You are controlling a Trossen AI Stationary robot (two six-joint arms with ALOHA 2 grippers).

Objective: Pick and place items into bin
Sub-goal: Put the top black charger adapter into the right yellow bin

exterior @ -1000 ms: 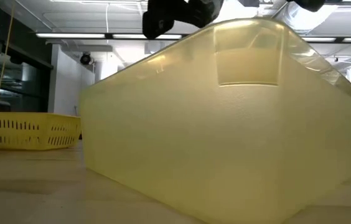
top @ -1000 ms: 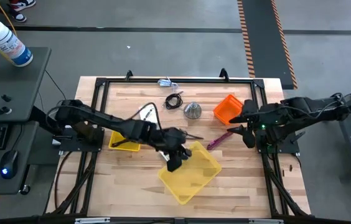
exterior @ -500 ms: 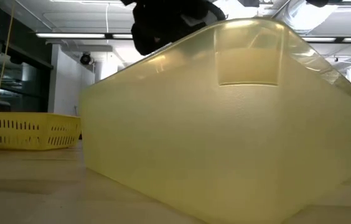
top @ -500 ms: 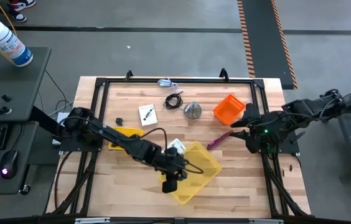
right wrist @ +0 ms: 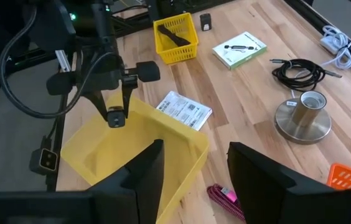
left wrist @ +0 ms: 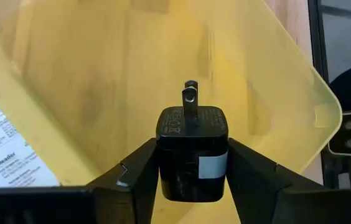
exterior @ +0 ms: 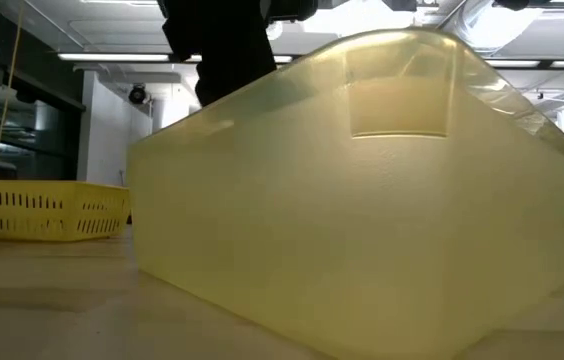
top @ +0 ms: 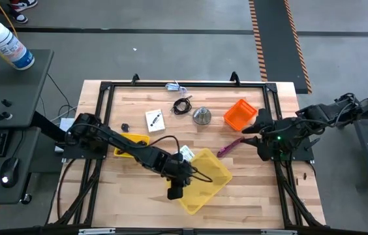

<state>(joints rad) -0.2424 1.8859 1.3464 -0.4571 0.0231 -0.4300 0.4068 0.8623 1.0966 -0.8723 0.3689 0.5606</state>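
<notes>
While the left gripper (top: 175,190) hangs over the near-left edge of the yellow bin (top: 205,175), its jaws are clamped on a black plug adapter (left wrist: 193,152), prongs pointing away from the wrist, right above the bin's inside. Just beside the bin's far-left corner lies a white printed label card (top: 185,153), flat on the table (top: 138,196). Further back, the white card with the black mark (top: 154,119), a small black clip (top: 125,127), the coiled black cable (top: 182,106) and a silver cone-shaped piece (top: 201,115) sit apart from one another. Over on the right, the right gripper (top: 257,136) waits with jaws parted and nothing between them, and what looks like the purple stick (top: 229,145) rests between it and the bin.
</notes>
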